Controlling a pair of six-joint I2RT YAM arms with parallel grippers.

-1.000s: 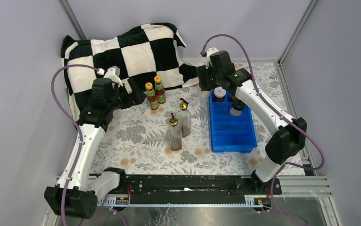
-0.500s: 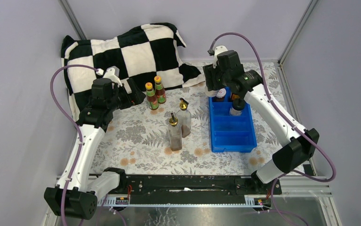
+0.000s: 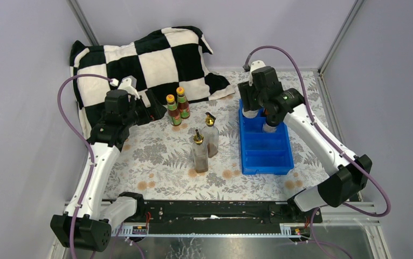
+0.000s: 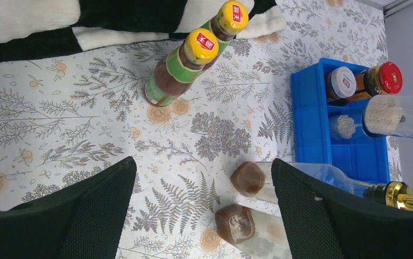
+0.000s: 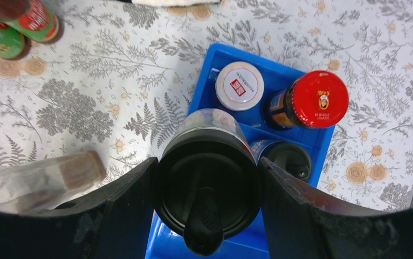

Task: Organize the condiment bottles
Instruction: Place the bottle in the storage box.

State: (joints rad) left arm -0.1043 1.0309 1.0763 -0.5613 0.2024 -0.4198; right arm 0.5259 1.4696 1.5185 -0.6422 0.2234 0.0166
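My right gripper is shut on a black-capped clear shaker, holding it upright above the far end of the blue tray. In that tray stand a white-lidded jar, a red-lidded jar and a second black-capped shaker. Two orange-capped sauce bottles stand by the checkered cloth. Two clear gold-spouted bottles stand mid-table. My left gripper hangs open above the cloth-covered table, left of the gold-spouted bottles, with nothing between its fingers.
A black-and-white checkered blanket lies bunched at the back left. The blue tray's near compartments hold nothing. Grey walls close in both sides and the back.
My right arm has carried the shaker to the right, from beside the tray's back left corner to over its far end, now hiding the jars from above. The left arm has not moved.
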